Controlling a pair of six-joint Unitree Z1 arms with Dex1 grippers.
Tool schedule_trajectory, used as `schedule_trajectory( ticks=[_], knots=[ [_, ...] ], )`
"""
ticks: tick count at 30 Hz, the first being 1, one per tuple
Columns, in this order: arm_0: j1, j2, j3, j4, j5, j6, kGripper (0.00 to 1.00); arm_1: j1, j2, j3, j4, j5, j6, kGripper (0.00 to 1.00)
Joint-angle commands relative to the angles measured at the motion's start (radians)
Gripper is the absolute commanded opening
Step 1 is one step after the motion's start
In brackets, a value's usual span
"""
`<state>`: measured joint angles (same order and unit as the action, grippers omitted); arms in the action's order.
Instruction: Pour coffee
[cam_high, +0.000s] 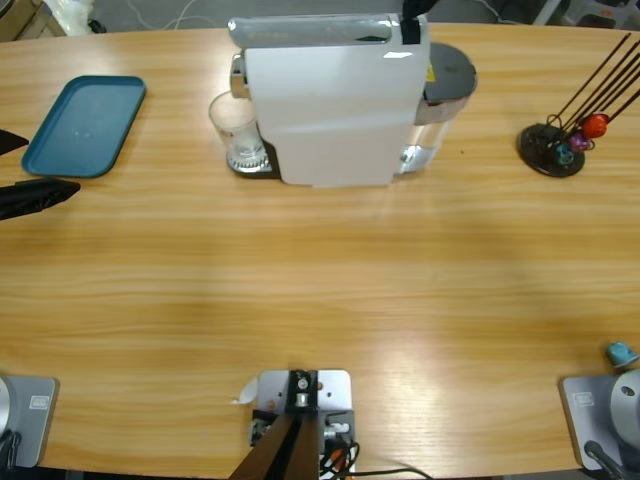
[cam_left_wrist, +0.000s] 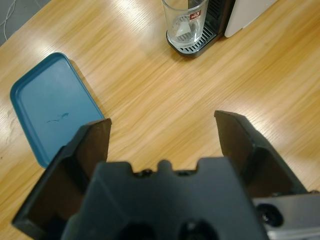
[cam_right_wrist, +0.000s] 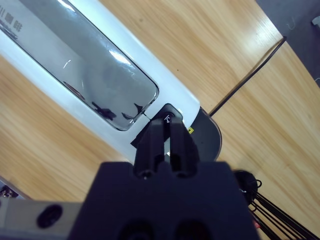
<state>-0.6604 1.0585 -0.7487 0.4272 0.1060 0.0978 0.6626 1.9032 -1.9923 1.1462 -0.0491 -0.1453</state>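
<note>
The left claw (cam_left_wrist: 162, 125) hangs spread over the tabletop (cam_high: 320, 280) beside the blue tray (cam_high: 85, 125). The right claw (cam_right_wrist: 167, 132) is pressed together on the coffee machine (cam_high: 330, 100) — the glass (cam_high: 235, 130) stands at its 9 o'clock; no coffee shows.

A teal tray (cam_high: 83, 124) lies far left; a black capsule rack (cam_high: 552, 150) stands far right.

One white coffee machine (cam_high: 330, 100), one clear glass (cam_high: 236, 130), one teal tray (cam_high: 82, 125), one black capsule rack (cam_high: 553, 148), one loose blue capsule (cam_high: 621, 353)
</note>
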Motion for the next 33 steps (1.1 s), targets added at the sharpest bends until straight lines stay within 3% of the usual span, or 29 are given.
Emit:
schedule_trajectory(
  ticks=[1, 10, 15, 20, 21, 22, 27, 29, 31, 33],
  knots=[
    [0.010, 0.031, 0.005, 0.008, -0.011, -0.012, 0.895, 0.006, 0.057, 0.043, 0.006, 0.024, -0.010, 0.000],
    [0.010, 0.031, 0.006, 0.008, -0.011, -0.012, 0.895, 0.011, 0.031, 0.071, -0.010, 0.004, -0.010, 0.000],
    [0.010, 0.033, 0.008, -0.001, -0.016, -0.019, 0.899, 0.011, -0.168, 0.118, -0.130, -0.130, -0.015, 0.000],
    [0.010, 0.038, 0.013, -0.012, -0.027, -0.020, 0.904, 0.012, -0.317, 0.257, -0.150, -0.108, 0.017, 0.000],
    [0.010, 0.038, 0.015, -0.013, -0.032, -0.020, 0.904, 0.015, -0.346, 0.303, -0.148, -0.100, 0.031, 0.087],
    [0.010, 0.038, 0.018, -0.017, -0.036, -0.020, 0.904, 0.015, -0.378, 0.353, -0.149, -0.095, 0.046, 0.253],
    [0.010, 0.070, 0.020, -0.036, -0.062, -0.021, 0.901, 0.020, -0.582, 0.657, -0.228, -0.057, 0.066, 0.294],
    [0.010, 0.091, 0.020, -0.045, -0.082, -0.023, 0.901, 0.020, -0.680, 0.794, -0.305, -0.036, 0.075, 0.451],
    [0.010, 0.098, 0.026, -0.054, -0.086, -0.023, 0.901, 0.020, -0.742, 0.890, -0.359, -0.028, 0.085, 0.458],
    [0.010, 0.098, 0.036, -0.063, -0.086, -0.024, 0.900, 0.020, -0.773, 0.953, -0.401, -0.024, 0.098, 0.543]
  ],
)
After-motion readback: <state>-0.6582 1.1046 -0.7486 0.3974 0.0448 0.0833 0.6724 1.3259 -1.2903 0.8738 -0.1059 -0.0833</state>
